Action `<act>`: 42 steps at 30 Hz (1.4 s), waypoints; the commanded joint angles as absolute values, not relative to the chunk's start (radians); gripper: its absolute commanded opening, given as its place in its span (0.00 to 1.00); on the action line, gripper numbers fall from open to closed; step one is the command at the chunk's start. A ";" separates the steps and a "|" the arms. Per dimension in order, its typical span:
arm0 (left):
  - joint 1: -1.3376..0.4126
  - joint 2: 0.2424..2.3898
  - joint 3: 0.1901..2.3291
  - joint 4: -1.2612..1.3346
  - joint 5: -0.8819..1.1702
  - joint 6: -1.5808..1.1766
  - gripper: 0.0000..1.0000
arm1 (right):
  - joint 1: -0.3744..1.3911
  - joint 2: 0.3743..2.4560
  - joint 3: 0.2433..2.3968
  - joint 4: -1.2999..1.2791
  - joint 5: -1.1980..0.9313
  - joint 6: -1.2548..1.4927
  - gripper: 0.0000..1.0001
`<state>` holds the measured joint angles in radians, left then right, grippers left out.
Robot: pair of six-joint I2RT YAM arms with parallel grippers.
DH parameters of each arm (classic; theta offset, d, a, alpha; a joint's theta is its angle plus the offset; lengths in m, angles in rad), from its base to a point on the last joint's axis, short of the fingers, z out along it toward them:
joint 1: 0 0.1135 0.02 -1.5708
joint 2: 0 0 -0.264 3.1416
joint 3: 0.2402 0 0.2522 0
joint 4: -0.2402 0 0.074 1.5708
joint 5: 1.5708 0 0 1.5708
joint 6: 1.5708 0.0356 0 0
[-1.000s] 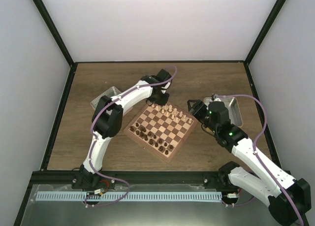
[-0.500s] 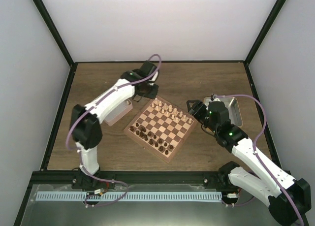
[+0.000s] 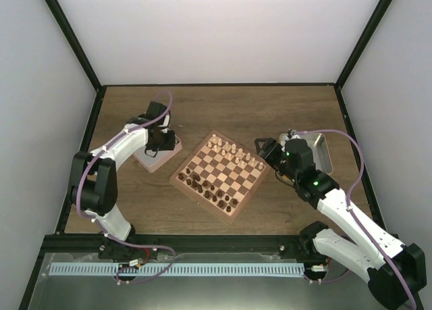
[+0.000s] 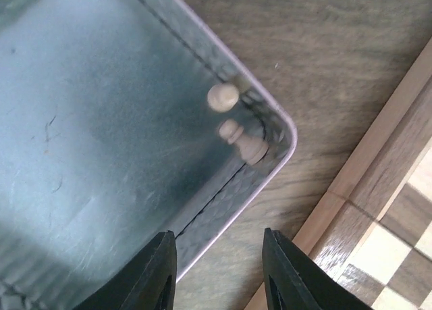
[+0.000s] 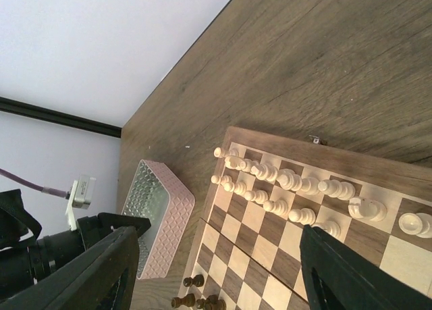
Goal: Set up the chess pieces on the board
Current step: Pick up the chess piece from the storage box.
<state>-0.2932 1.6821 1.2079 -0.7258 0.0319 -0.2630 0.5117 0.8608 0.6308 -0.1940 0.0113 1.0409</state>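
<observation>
Dark pcs [image 3: 210, 194] sit bunched along the near-left edge of the board [image 3: 226, 171]. They're too small in the top view to say whether the order is right.

Mid board is bare squares.

Far-right edge: the light chess pieces [image 3: 235, 151] stand in two rows, all upright as far as the R wrist view shows. Back row looks full. Front row looks a bit short, but I can't get a sure count.

R gripper [image 3: 265, 148] hangs just off the board's right corner, above the counter [image 4: 317, 46]. Fingers are wide apart w/ nothing between them. Behind it is the R tray [image 3: 322, 155]; can't make out any pcs in it.

L side: L gripper [image 4: 219, 266] hangs over the corner of the L tray [image 4: 101, 134] that's closest to the board. Jaws are partly apart and hold nothing.

Two light pcs are left in that tray corner, touching or nearly so. One [image 4: 223, 96] is seen end-on, the other [image 4: 241, 140] lies on its side against the wall.

Judgement: job is nearly done. Most light pcs are placed; what's left looks like those two, prob. for the gaps in the front row. Next grab is awkward since both are jammed against the rim.
</observation>
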 commanded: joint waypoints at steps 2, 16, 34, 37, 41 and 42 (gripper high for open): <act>-0.271 1.717 1.197 -0.567 0.094 -0.319 0.35 | 0.505 0.858 0.637 -0.196 0.009 1.049 0.67; -0.259 1.843 1.184 -0.408 0.040 -0.337 0.28 | 0.505 0.865 0.631 -0.183 0.011 1.054 0.68; -0.256 1.905 1.208 -0.360 -0.013 -0.369 0.23 | 0.505 0.877 0.626 -0.176 0.000 1.056 0.67; -0.256 1.913 1.212 -0.353 -0.006 -0.370 0.23 | 0.505 0.876 0.626 -0.178 0.000 1.055 0.67; -0.256 1.919 1.222 -0.365 -0.010 -0.371 0.17 | 0.505 0.873 0.627 -0.180 0.001 1.056 0.67; -0.256 1.919 1.224 -0.375 -0.026 -0.377 0.17 | 0.505 0.872 0.627 -0.182 0.001 1.056 0.68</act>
